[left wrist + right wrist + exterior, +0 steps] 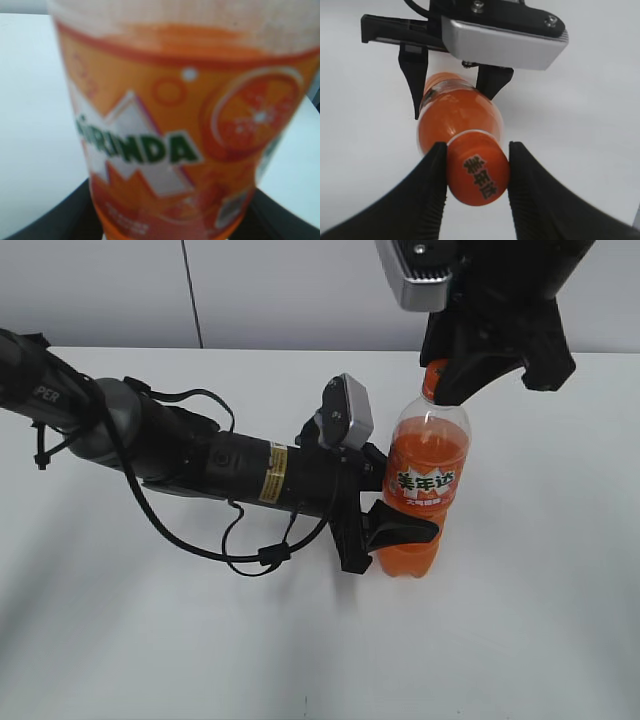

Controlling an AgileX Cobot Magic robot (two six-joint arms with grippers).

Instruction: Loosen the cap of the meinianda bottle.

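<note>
The meinianda bottle [427, 480] stands upright on the white table, full of orange soda, with an orange label. My left gripper [400, 530] is shut on its lower body from the left. The label fills the left wrist view [175, 140], with the black fingers at both bottom corners. My right gripper [455, 385] comes down from above and hides most of the cap [433, 380]. In the right wrist view the two black fingers [476, 147] press on both sides of the orange cap [477, 175]. The bottle's shoulder [455, 110] and my left gripper [450, 85] show below it.
The white table [120, 640] stretches all round the bottle. My left arm [200, 455] with its looped black cable lies low across the table's left half. A pale wall runs along the back.
</note>
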